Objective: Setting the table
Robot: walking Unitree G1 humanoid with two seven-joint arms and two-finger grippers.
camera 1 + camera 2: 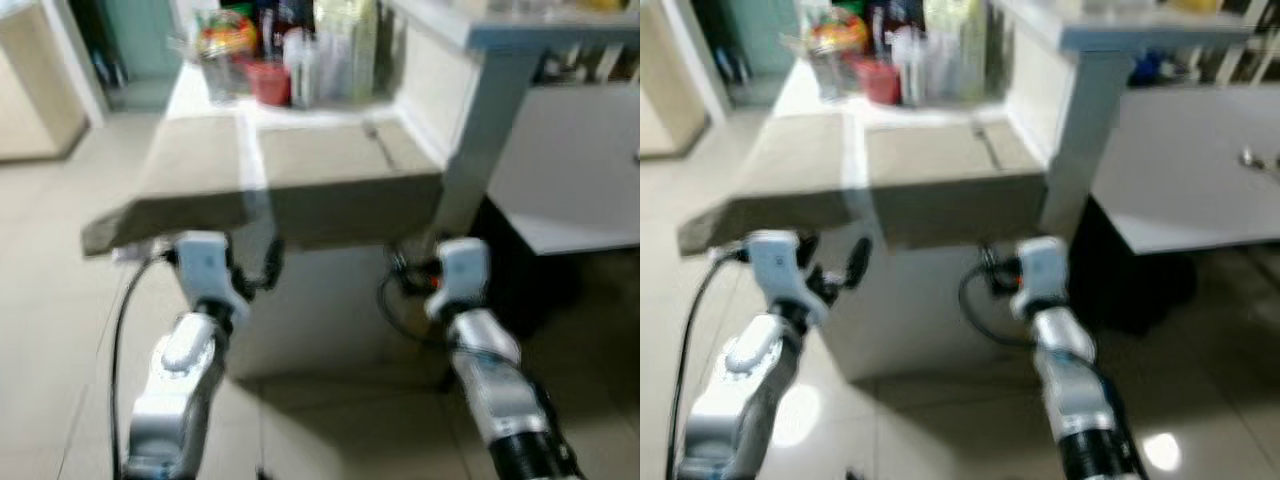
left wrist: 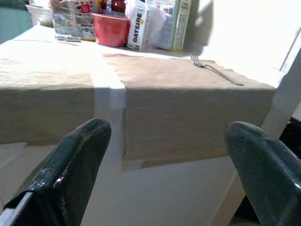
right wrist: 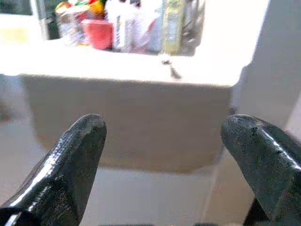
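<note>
Two beige placemats (image 2: pixel 51 80) (image 2: pixel 183 94) lie side by side on the table (image 1: pixel 300 300), one fork (image 2: pixel 214 70) on the right-hand mat. Left gripper (image 2: pixel 164 160) and right gripper (image 3: pixel 164 155) hover before the table edge, fingers spread, empty. One red cup (image 2: pixel 109 29) stands among cartons at the back.

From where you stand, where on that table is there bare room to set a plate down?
The right-hand placemat is mostly bare between the white gap and the fork near its far right edge. The left-hand placemat looks bare too. The back is crowded: red cup, Oatside carton, packets.
</note>
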